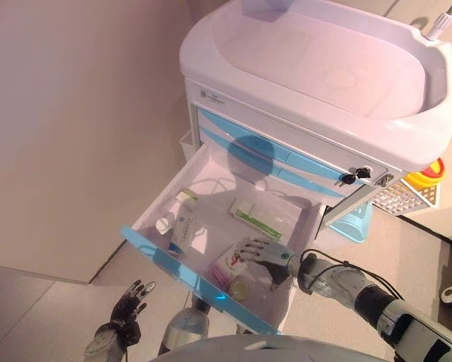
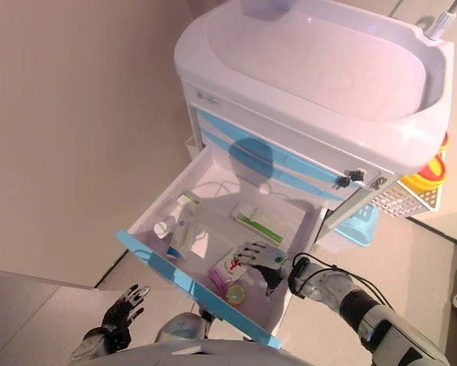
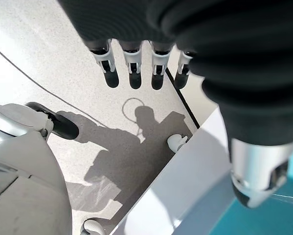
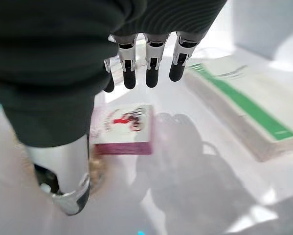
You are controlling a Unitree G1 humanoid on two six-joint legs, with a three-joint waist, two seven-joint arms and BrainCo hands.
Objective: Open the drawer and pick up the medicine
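Note:
A lower drawer of the cart, white with a blue front, stands pulled open. A pink and white medicine box (image 1: 229, 265) lies flat near its front right corner, also shown in the right wrist view (image 4: 123, 128). My right hand (image 1: 267, 253) is inside the drawer right over that box. Its fingers (image 4: 151, 68) are straight and end at the edge of the box, with the thumb beside it and nothing gripped. My left hand (image 1: 127, 308) hangs open below the drawer front, over the floor, with its fingers (image 3: 134, 68) straight.
Also in the drawer are a white box with a green stripe (image 1: 254, 219), a blue and white box (image 1: 184, 230), a small white bottle (image 1: 164, 224) and a round yellowish lid (image 1: 240, 289). Keys (image 1: 354, 176) hang in the cart's lock. A yellow container (image 1: 425, 177) sits at the cart's right side.

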